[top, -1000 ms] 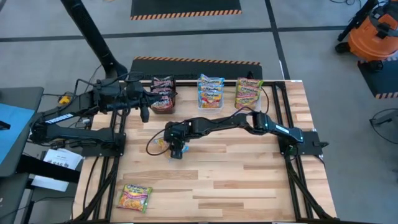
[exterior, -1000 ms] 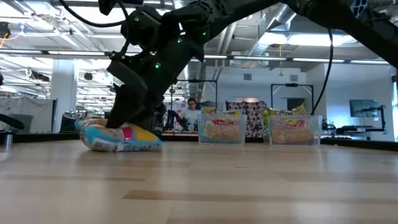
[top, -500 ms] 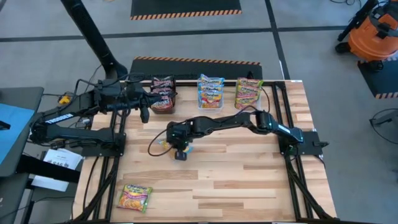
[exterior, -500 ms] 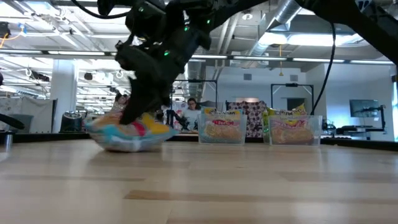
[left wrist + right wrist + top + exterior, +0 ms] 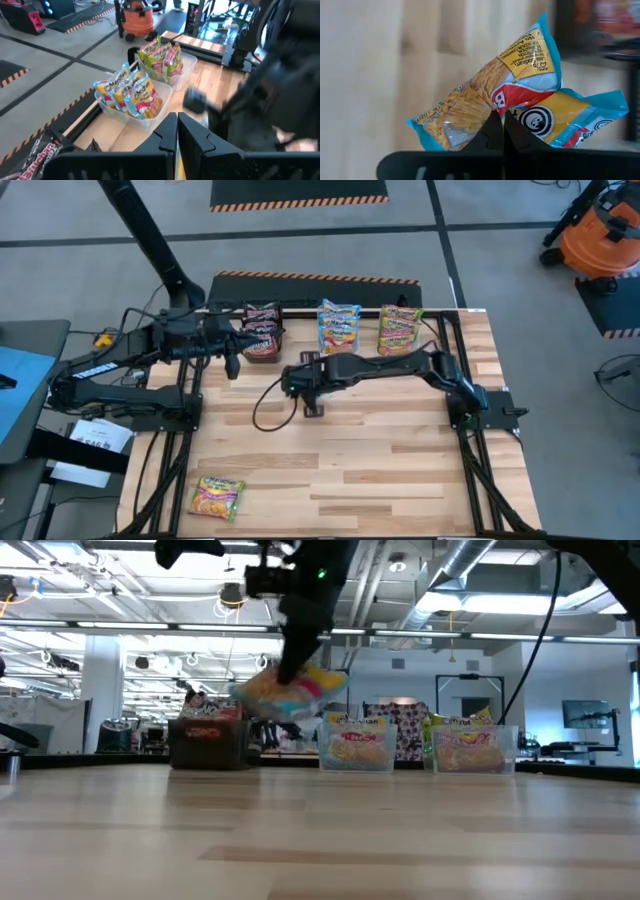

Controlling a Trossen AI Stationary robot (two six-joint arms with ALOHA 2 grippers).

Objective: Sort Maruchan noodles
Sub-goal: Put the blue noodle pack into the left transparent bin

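A blue-edged Maruchan packet point(image 5: 290, 692) hangs high over the table's middle, with my right gripper point(image 5: 501, 127) shut on it. In the high view the arm hides it. At the far edge stand a black box point(image 5: 262, 330) of dark packets, a clear tub point(image 5: 338, 328) of blue-edged ones and a clear tub point(image 5: 400, 328) of green-edged ones. One green-edged packet point(image 5: 216, 497) lies flat near the front left corner. My left gripper point(image 5: 232, 366) waits shut by the black box. My right gripper pinches the packet's middle point(image 5: 496, 106) between its two fingers, where the wrapper is bent into a crease. The fingers come from above, pointing down. The packet is lifted clear of the table, crumpled and tilted, its two ends spreading out below the fingers.
The right arm's own black cable point(image 5: 268, 408) loops in the air beside its wrist. The bare wood point(image 5: 400, 470) across the middle and near right is free room. Dark frame rails point(image 5: 170, 470) run along both side edges.
My right gripper has taken hold of the blue-edged packet, which lay flat on the table, and has risen with it toward the far and right edges. The packet first curled up at its ends and now hangs clear, level with the tubs' tops.
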